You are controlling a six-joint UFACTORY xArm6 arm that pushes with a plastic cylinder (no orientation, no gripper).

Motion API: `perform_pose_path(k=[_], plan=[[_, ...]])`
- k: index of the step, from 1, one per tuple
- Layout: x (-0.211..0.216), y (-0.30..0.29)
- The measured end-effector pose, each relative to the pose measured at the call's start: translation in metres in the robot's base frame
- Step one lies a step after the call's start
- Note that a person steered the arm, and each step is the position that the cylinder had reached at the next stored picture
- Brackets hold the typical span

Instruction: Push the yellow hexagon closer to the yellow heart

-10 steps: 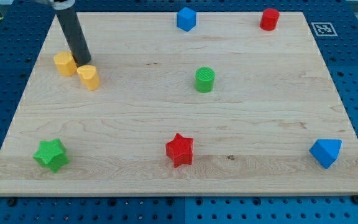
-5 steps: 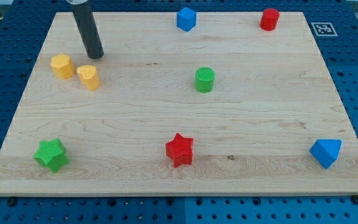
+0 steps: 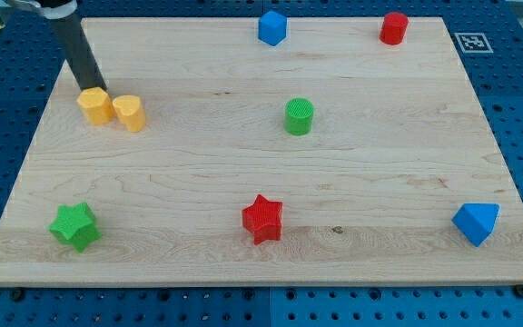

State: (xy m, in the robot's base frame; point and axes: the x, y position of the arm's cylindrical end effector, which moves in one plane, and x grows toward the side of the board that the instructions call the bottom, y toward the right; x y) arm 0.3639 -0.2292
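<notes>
wooden board (image 3: 243, 173), yellow hexagon (image 3: 95, 106) touching yellow heart (image 3: 129, 113), upright

Wooden table (image 3: 389, 191) bearing eight blocks. Top edge: blue block (image 3: 272, 27), red cylinder (image 3: 393, 28). Upper left: yellow hexagon (image 3: 94, 105) touching yellow heart (image 3: 129, 113) (hexagon on the view's left). Centre: green cylinder (image 3: 299, 116). Bottom row: green star (image 3: 74, 226), red star (image 3: 262, 219), blue block (image 3: 476, 222).
</notes>
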Motion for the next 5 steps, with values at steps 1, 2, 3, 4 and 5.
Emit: perform_pose_path(k=[1,2,3,4,5], plan=[[0.001,0.018],[-0.026,0.032],[-0.037,0.098],[-0.025,0.166],[-0.024,0.193]])
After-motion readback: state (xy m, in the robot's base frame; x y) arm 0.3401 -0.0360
